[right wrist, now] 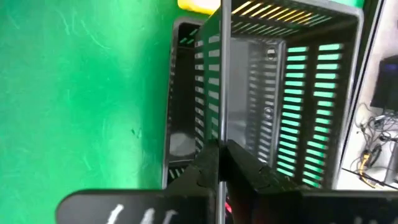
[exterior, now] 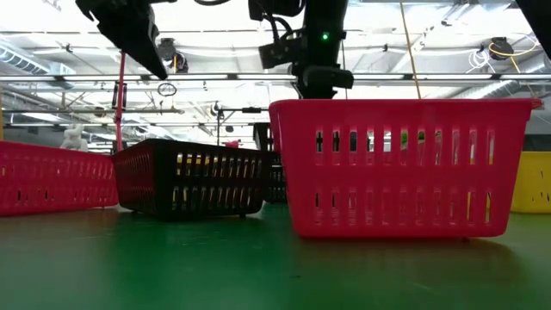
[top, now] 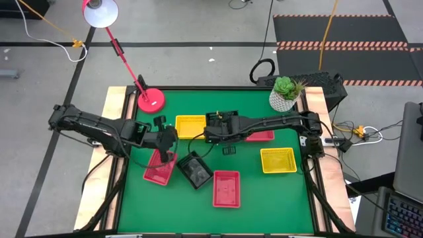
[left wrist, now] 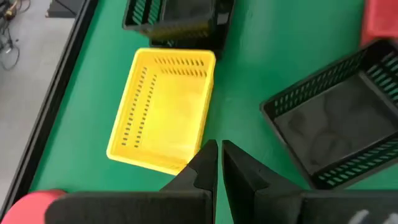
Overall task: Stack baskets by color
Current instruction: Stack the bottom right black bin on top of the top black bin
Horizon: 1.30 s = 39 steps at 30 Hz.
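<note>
A black slotted plastic basket (right wrist: pixel 273 93), shallow and rectangular with thin ribbed walls, hangs by one wall pinched in the clenched right gripper (right wrist: pixel 219 163), above the smooth green table mat (top: pixel 264 198) just beside a yellow slotted plastic basket (top: pixel 190 125). The left gripper (left wrist: pixel 219 163), fingers nearly together and empty, hovers beside that yellow basket, near another black slotted basket (top: pixel 195 169).

Open green mat (top: pixel 277 198) lies at the front right; baskets (top: pixel 195 170) and both arms crowd the middle.
</note>
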Tool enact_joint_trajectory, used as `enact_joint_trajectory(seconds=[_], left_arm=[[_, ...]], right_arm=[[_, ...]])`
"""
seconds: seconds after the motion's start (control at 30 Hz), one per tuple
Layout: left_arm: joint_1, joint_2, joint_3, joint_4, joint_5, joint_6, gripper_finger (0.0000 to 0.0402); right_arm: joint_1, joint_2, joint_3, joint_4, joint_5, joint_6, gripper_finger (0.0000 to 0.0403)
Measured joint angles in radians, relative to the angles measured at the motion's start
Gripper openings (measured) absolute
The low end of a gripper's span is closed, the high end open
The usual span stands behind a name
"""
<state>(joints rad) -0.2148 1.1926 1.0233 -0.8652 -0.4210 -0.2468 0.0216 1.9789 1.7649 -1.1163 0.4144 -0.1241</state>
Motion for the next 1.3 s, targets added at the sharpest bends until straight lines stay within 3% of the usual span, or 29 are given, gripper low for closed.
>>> enact_joint_trajectory(seconds=[0.4, 1.3], left_arm=[[-0.036, -0.01, 0.0, 0.005, -0.027, 0.001, 0.0026], [-0.036, -0.01, 0.0, 0.006, -0.033, 0.004, 0.0026]], right_arm=[[-0.008, 0.0, -0.054, 0.042, 0.0, 0.078, 0.0004], [-0.007, 0.0, -0.07, 0.091, -0.001, 0.086, 0.0004]])
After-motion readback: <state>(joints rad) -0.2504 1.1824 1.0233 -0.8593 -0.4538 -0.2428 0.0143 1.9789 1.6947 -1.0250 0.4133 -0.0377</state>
